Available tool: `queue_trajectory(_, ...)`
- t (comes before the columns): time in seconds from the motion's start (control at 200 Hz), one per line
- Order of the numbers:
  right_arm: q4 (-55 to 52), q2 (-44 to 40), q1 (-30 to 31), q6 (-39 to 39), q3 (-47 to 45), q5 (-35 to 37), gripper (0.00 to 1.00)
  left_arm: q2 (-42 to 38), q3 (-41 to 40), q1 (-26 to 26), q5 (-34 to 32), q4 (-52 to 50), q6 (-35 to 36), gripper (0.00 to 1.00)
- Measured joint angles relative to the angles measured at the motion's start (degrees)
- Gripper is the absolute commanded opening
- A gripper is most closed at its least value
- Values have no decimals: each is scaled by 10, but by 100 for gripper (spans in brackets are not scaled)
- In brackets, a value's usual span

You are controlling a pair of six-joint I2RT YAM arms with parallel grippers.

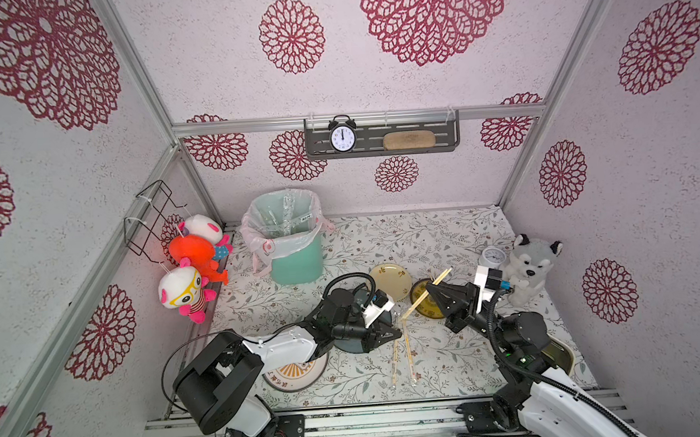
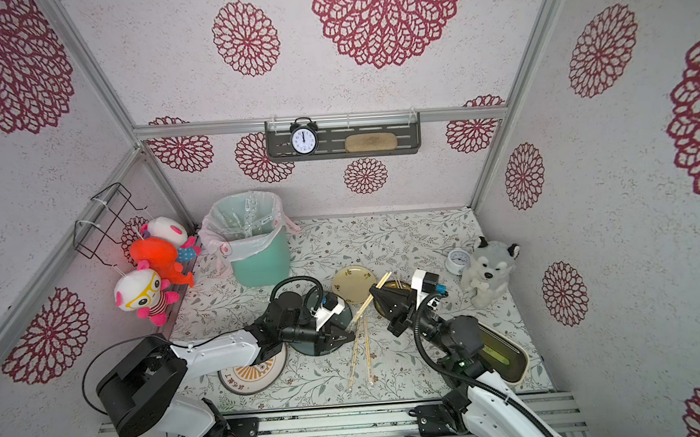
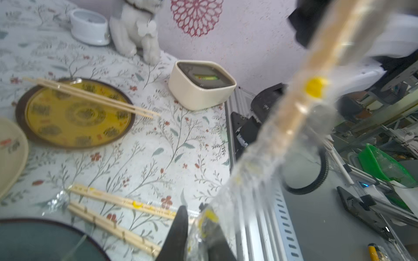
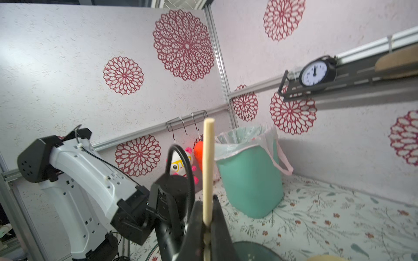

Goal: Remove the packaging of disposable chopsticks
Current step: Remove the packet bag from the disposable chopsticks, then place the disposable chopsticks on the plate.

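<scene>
Bright even light, soft shadows; wide-angle bending at edges; wrist views blurred up close.

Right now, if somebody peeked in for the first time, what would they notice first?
The two robot grippers in the middle, sharing one pair of chopsticks: the right gripper pinches the bare sticks, the left gripper pinches the clear sleeve. Then the bright plush toys hanging on the side wall by the green bin.

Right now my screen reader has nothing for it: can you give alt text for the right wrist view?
The right fingers pinch a bare chopstick that sticks out past them. Beyond it stand a green lined bin and the left arm, with a clock on a wall shelf.
</scene>
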Motion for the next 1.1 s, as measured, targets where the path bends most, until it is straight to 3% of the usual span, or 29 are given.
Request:
queue_trajectory(0.165,23,-6,0,-5,2,-9,0,8,-10,3,-5,-4,-8,0)
queue_trajectory(0.34,-28,-10,0,-22,16,24,0,-10,-29,31,-8,11,-20,0)
queue_trajectory(0.625,-143,19,-6,-57,81,151,0,-126,-106,210,-97,40,-113,0)
queue_trajectory(0.821,-317,226,-8,-76,272,190,0,-206,-99,214,-113,51,-163,0)
queue_trajectory(1.096,-617,562,-2,-106,553,227,0,-318,32,214,-182,-76,-141,0)
